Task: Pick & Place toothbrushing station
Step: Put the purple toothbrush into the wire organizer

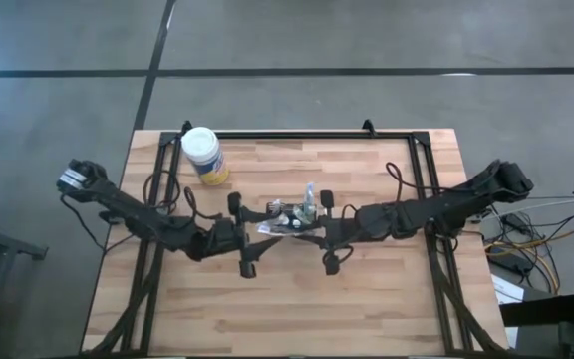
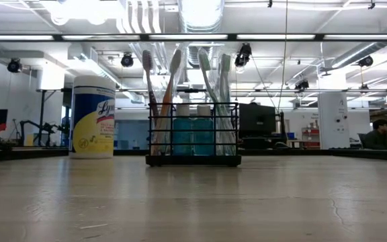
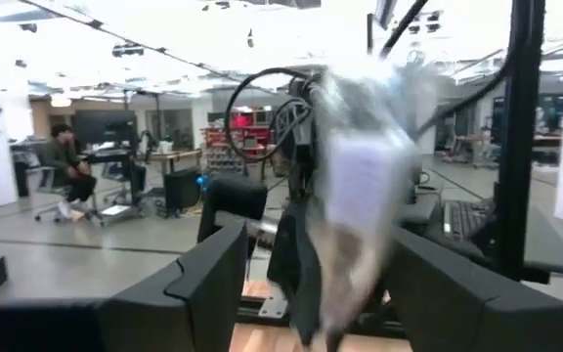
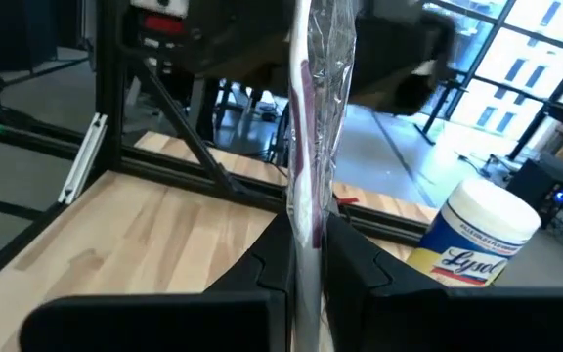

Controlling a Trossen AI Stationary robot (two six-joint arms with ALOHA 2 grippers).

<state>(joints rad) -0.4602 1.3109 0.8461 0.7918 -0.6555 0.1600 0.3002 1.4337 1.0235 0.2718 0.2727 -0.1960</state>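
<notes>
Centrally, toothbrushing station (image 1: 295, 219) sits well below both arms' fingers (image 3: 213, 284).

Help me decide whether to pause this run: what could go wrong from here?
1. The right pincer is shut on a wrapped toothbrush. If its lower end sits in the wire caddy, a pull may tip or drag the caddy.
2. The left pincer stands open around a crinkly wrapper, which may snag on a finger when that arm moves.
3. Both arms meet high above the caddy from opposite sides, so they might collide.
</notes>
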